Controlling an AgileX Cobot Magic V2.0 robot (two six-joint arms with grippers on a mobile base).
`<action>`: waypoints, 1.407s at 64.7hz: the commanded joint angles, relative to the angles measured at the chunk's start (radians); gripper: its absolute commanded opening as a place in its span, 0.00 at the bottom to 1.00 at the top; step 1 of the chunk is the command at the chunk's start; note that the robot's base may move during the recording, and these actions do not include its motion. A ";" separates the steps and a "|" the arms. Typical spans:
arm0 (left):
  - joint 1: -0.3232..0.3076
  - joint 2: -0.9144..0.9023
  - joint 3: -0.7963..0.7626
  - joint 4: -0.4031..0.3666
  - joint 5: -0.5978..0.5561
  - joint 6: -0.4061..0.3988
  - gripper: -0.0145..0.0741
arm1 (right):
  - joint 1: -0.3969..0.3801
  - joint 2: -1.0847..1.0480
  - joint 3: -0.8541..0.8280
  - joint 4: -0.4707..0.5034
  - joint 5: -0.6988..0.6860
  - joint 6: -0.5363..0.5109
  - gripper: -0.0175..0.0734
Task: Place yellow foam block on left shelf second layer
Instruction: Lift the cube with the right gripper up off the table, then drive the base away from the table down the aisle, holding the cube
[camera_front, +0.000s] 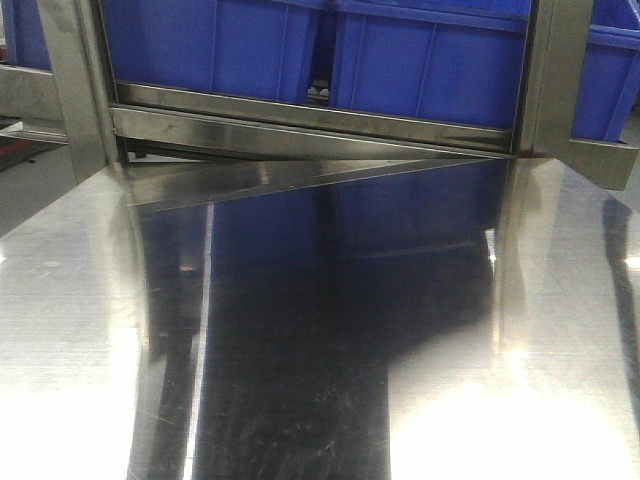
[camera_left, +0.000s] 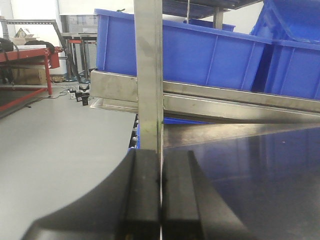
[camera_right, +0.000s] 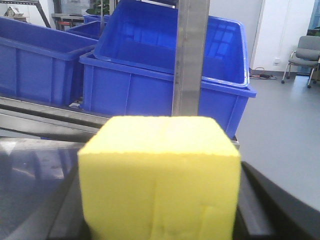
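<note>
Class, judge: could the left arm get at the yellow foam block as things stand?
Probably not: the yellow foam block sits in the right gripper, while the left gripper is shut, facing a steel post.

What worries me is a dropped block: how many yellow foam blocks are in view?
1. The yellow foam block is held in the right gripper, with blue bins behind it. None shows on the steel table in the other views; more may lie out of frame.
</note>
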 joint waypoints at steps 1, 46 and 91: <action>0.002 -0.021 0.027 -0.006 -0.081 -0.003 0.30 | -0.008 0.005 -0.029 -0.012 -0.092 -0.007 0.66; 0.002 -0.021 0.027 -0.006 -0.081 -0.003 0.30 | -0.008 0.005 -0.029 -0.012 -0.092 -0.007 0.66; 0.002 -0.021 0.027 -0.006 -0.081 -0.003 0.30 | -0.008 0.005 -0.029 -0.012 -0.092 -0.007 0.66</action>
